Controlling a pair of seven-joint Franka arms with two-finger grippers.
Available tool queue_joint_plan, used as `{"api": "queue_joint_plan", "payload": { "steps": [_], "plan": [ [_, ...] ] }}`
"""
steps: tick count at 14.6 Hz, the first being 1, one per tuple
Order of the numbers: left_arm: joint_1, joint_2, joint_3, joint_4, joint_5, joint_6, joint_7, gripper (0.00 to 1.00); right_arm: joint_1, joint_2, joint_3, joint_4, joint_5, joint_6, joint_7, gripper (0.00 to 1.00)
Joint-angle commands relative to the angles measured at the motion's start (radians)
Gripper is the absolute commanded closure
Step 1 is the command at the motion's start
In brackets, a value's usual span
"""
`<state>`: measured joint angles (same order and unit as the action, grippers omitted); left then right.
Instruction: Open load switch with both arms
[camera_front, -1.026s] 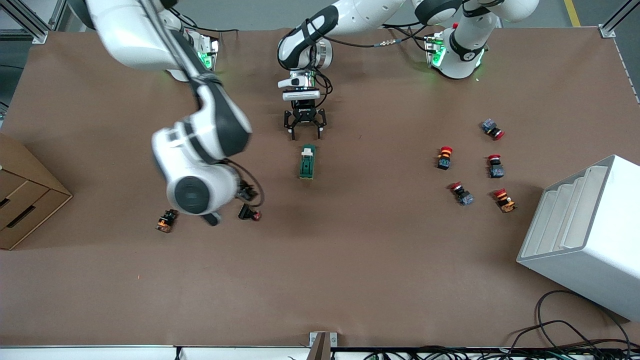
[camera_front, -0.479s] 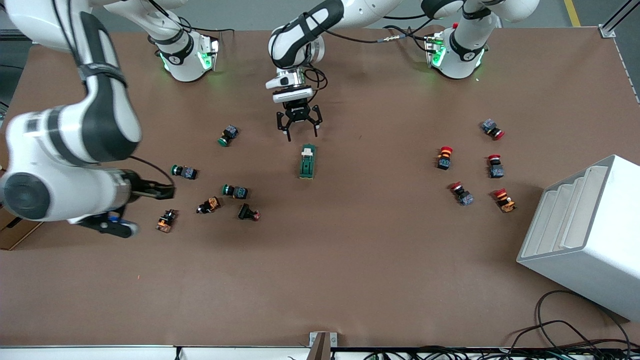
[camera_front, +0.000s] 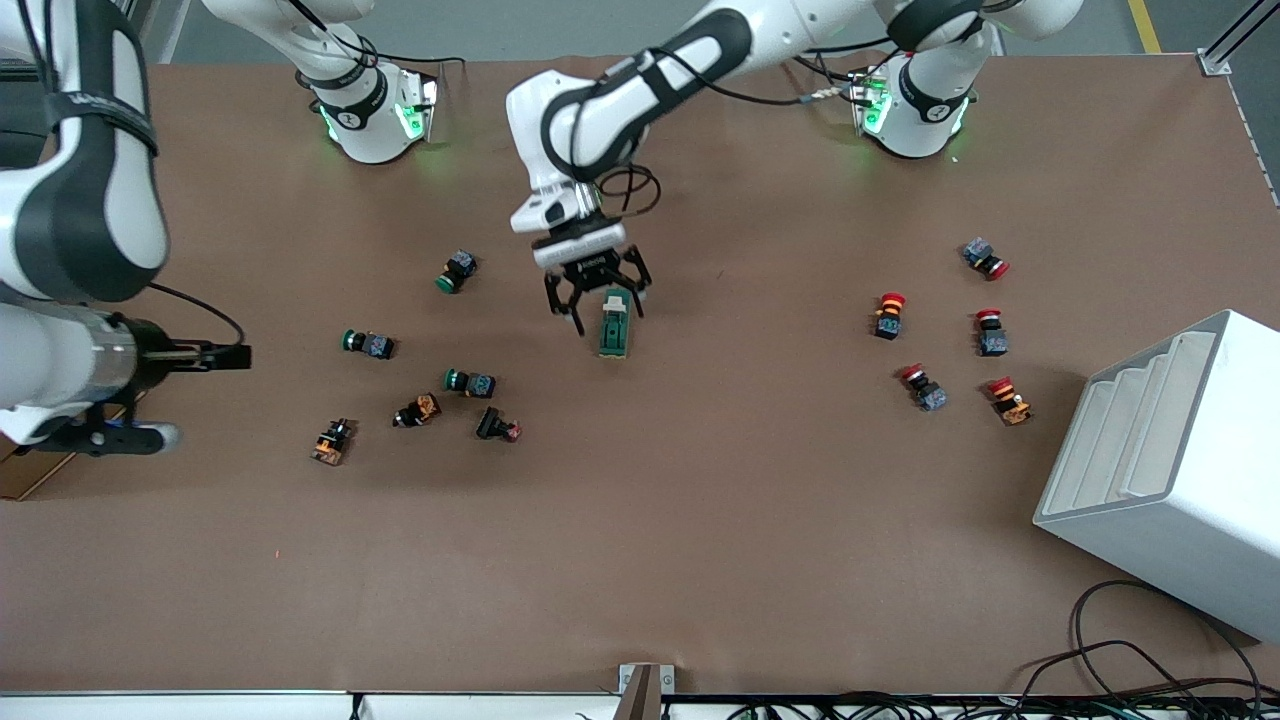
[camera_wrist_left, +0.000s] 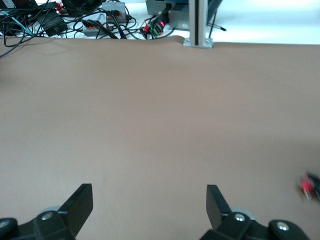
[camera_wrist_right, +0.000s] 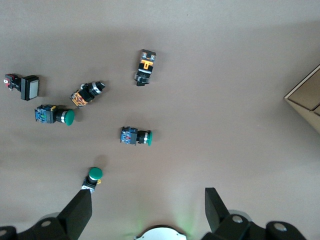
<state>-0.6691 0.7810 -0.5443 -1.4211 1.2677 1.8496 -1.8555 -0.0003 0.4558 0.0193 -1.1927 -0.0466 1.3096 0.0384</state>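
Load switch (camera_front: 614, 323) is the little dark green block with a white lever, and it lies on the brown table (camera_front: 700, 520) near the middle. Its long side runs from the robots' end of the table toward the front camera, and the white lever sits at the end closer to the robots. My left gripper (camera_front: 596, 297) lines up with that lever end in the front view, but it is still high in the air. Its fingers are spread wide, well above the table, and they do not touch the block. The left wrist view shows the two spread fingertips (camera_wrist_left: 80, 202) and the table ahead with a small red and black thing at the right edge, so the load switch must sit where that camera cannot see it. The left arm reaches from its base across to the middle and bends down, with the gripper pointing at the table. My right gripper (camera_front: 225, 356) is well apart from the switch, up in the air at the right arm's end of the table, near the cardboard box (camera_front: 25, 475). The right wrist view shows its fingers spread too, looking down on a bunch of green push buttons (camera_wrist_right: 136, 136). So the left arm is much closer. I think the left one should hold the block first, and then the right one must come over to flip the lever.
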Motion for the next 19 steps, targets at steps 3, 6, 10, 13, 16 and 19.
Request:
{"api": "queue_joint_plan", "payload": {
  "steps": [3, 6, 10, 13, 16, 19],
  "plan": [
    [0.317, -0.002, -0.237, 0.051, -0.021, 0.0, 0.234, 0.0, -0.043, -0.039, 0.019, 0.028, -0.018, -0.032, -0.04, 0.0],
    [0.497, -0.002, -0.357, 0.051, -0.021, -0.003, 0.347, 0.0, -0.038, -0.039, 0.022, 0.084, -0.018, -0.096, -0.037, 0.0],
    [0.586, -0.002, -0.401, 0.051, -0.034, -0.009, 0.415, 0.0, -0.027, -0.048, 0.028, 0.085, -0.016, -0.116, -0.031, 0.0],
    [0.625, -0.04, -0.408, 0.059, -0.115, -0.01, 0.508, 0.0, -0.03, -0.095, 0.028, 0.084, -0.009, -0.128, -0.035, 0.0],
    [0.622, -0.123, -0.298, 0.06, -0.299, 0.0, 0.623, 0.0, -0.053, -0.143, 0.025, 0.065, 0.036, -0.13, -0.042, 0.0],
    [0.611, -0.222, -0.165, 0.059, -0.515, 0.048, 0.755, 0.0, -0.049, -0.218, 0.019, -0.03, 0.036, -0.112, -0.043, 0.0]
  ]
}}
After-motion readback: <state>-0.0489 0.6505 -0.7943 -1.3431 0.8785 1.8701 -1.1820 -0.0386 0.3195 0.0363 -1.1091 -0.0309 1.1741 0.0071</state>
